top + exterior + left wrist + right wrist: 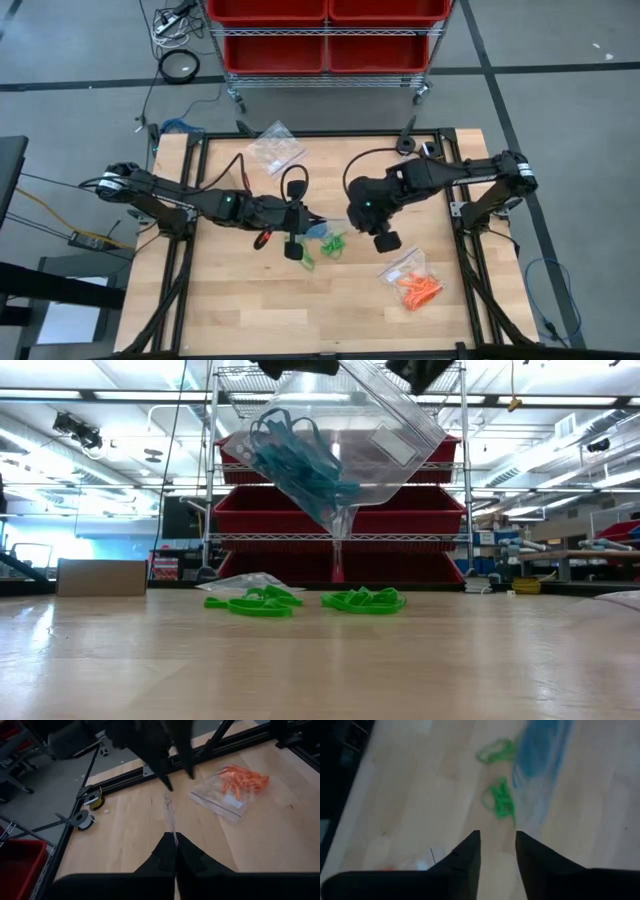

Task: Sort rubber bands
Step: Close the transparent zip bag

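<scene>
**benchwatcher:** Nearest the front edge of the table, on the right-hand side, there's a clear bag stuffed with orange rubber bands lying flat on the wood. Nothing is touching it.

**loopsorter:** And the green ones?

**benchwatcher:** Mid-table, two loose clumps of green rubber bands sitting right on the wood, near each other but apart. From table level they're under a clear bag of blue rubber bands that hangs in the air, tilted, one corner pointing down.

**loopsorter:** Who's got that bag?

**benchwatcher:** The left gripper. Its fingers are pinched tight together, and its wrist camera shows a thin edge of clear plastic caught between the tips, so it has the bag by an edge. Blue bands are bunched in the low end.

**loopsorter:** Right arm?

**benchwatcher:** The right gripper is just beside it, over the middle of the table, fingers parted a bit with bare wood between them. Holding nothing. Greens and the blue bag are just ahead of its tips.

**loopsorter:** Anything further back?

**benchwatcher:** An empty-looking clear bag near the far edge, then a wire rack with red bins on the floor behind.
</scene>
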